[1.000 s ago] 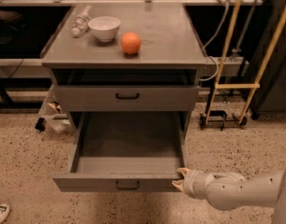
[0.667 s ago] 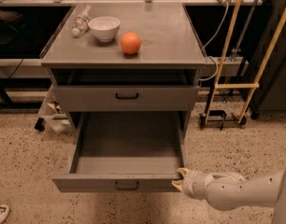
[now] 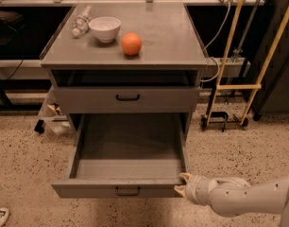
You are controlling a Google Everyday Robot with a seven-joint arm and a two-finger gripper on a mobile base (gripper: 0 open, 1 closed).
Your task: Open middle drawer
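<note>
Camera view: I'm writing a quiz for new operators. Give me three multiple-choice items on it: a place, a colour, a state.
1. Where is the gripper?
A. over the cabinet top
B. at the right front corner of the middle drawer
C. at the yellow stand

2. What colour is the bowl?
A. white
B. black
C. green

3. How is the middle drawer?
A. shut
B. pulled far out
C. lifted off

Answers: 1 B, the gripper sits at that corner of the drawer front. 2 A, the bowl near the orange is white. 3 B, its tray shows well forward of the upper drawer.
</note>
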